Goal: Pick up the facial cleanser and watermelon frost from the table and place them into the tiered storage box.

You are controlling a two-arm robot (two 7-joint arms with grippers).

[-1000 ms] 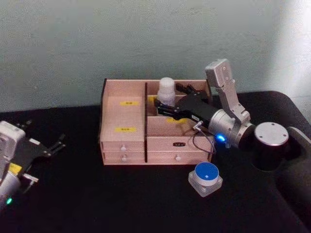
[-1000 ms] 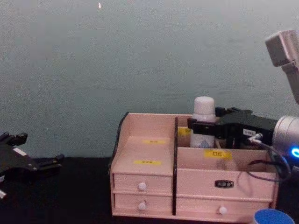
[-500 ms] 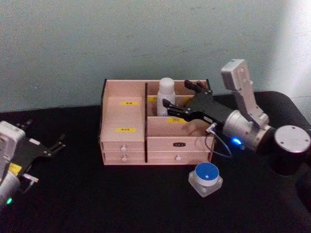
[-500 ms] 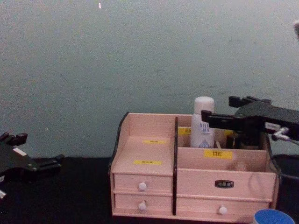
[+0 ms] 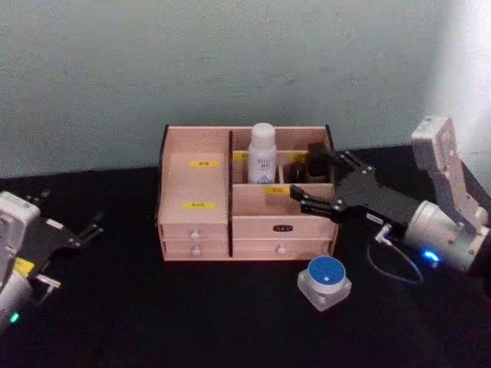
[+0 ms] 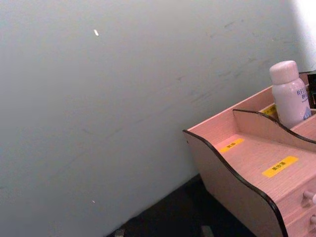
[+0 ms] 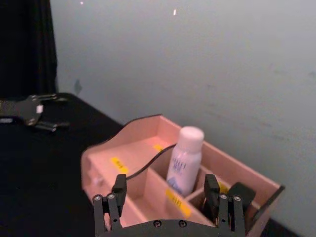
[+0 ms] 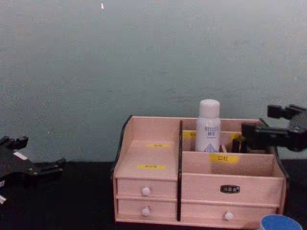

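The right gripper (image 5: 305, 173) has drawn back from the facial cleanser (image 5: 262, 153) to the right edge of the tiered storage box (image 5: 192, 184), its jaws wide and empty. The bottle stands upright in a rear compartment beyond its fingertips, apart from them. The watermelon frost (image 5: 324, 280) sits on open table (image 5: 192, 314) below the gripper. The left gripper (image 5: 70, 213), fingers spread, is parked well away.

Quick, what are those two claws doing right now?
Left gripper: open, empty.
Right gripper: open, empty, beside the tiered storage box.
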